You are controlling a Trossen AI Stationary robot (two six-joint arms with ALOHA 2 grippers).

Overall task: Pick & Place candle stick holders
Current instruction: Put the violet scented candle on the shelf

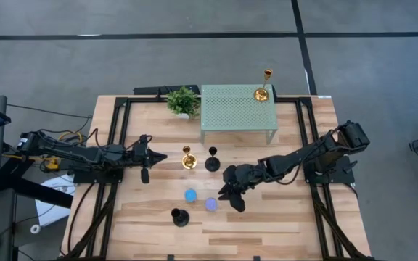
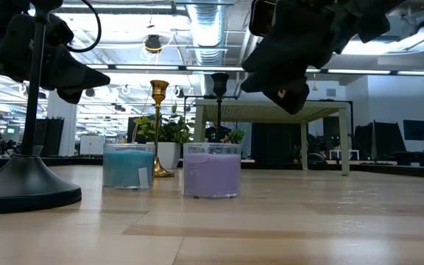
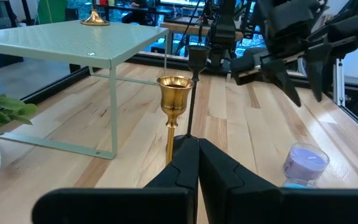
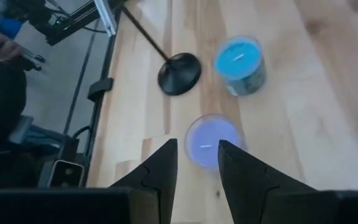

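One gold holder (image 1: 263,90) stands on the green perforated shelf (image 1: 231,112) by its round base. A second gold holder (image 1: 188,159) and a black stemmed one (image 1: 212,161) stand on the table mid-way. Another black holder (image 1: 180,216) stands near the front edge. The low blue one (image 1: 191,195) and purple one (image 1: 211,205) sit between them. My right gripper (image 1: 231,197) is open and empty, just right of the purple one (image 4: 213,140) and above the table (image 2: 293,81). My left gripper (image 1: 158,156) is shut and empty, pointing at the gold holder (image 3: 174,99).
A small green plant in a white pot (image 1: 183,101) stands at the shelf's left end. The shelf's legs (image 3: 112,106) stand on the table behind the holders. Black frame rails (image 1: 115,145) run along both table sides.
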